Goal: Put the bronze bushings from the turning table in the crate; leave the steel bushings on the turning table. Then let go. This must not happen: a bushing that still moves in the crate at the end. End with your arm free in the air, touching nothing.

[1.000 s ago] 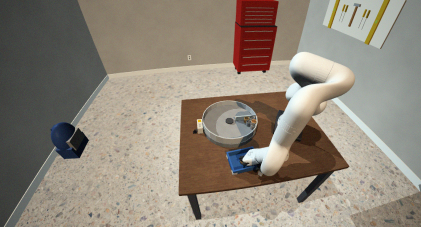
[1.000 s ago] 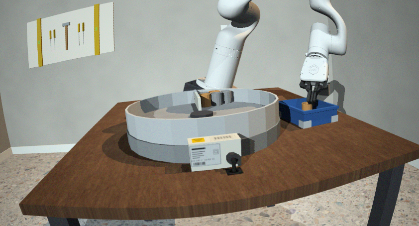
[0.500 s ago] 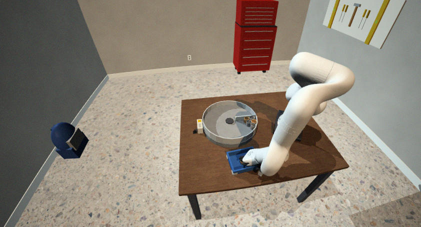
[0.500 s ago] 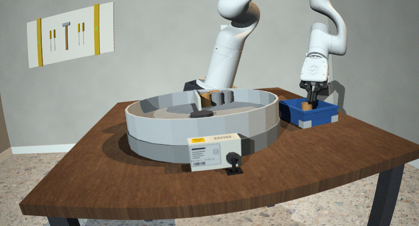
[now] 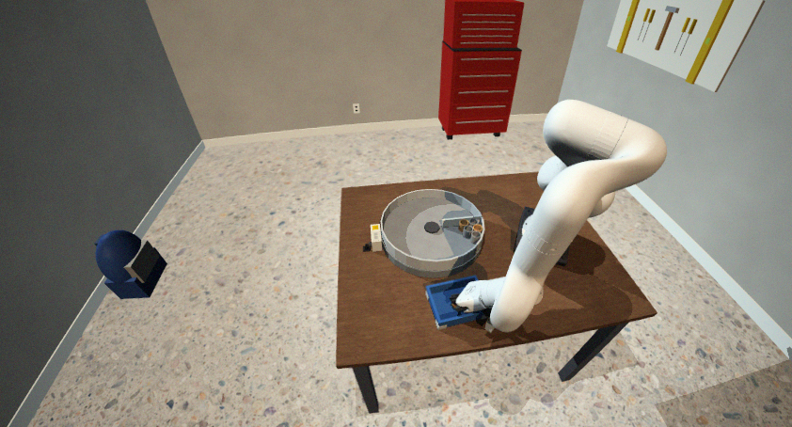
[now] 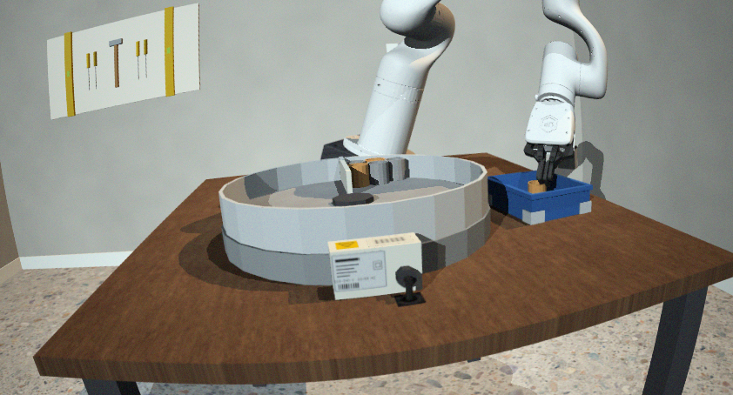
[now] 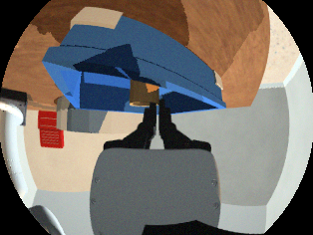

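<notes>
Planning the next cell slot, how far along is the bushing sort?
Done: one bronze bushing is inside the crate.
In hand: the fingers grip it.
Left: release it, then move the bronze ones beside the steel ones into the crate.

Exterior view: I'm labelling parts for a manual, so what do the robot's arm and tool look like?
The arm is glossy white, with smooth, rounded tubular links and thin seam lines. The tool has a white housing with a hexagonal logo and small screws, plus slim black linkage fingers.
</notes>
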{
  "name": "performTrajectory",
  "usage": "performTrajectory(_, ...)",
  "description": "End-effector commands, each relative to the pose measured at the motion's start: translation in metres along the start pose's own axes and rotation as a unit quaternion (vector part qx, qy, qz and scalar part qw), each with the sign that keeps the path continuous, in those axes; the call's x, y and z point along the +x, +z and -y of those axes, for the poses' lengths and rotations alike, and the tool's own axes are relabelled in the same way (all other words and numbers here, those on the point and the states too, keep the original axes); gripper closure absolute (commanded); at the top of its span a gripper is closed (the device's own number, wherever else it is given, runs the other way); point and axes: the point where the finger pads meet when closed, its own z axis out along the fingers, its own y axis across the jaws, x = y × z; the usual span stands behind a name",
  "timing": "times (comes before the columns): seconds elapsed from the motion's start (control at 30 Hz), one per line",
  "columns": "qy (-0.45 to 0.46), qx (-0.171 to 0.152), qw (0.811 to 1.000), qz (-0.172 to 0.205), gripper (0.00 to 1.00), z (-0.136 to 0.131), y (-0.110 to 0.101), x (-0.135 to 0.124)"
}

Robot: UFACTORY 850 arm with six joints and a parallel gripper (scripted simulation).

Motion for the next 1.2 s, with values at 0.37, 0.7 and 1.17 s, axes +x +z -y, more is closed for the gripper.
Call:
performTrajectory(0.37,0.0,-0.001,1.0,0.0,1.0,-0.0006,0.0013,0.001)
performTrajectory(0.7,0.0,-0.001,1.0,0.0,0.89,-0.0006,0.0013,0.001)
performTrajectory(1.17,0.0,-0.001,1.0,0.0,0.89,-0.0006,0.0013,0.001)
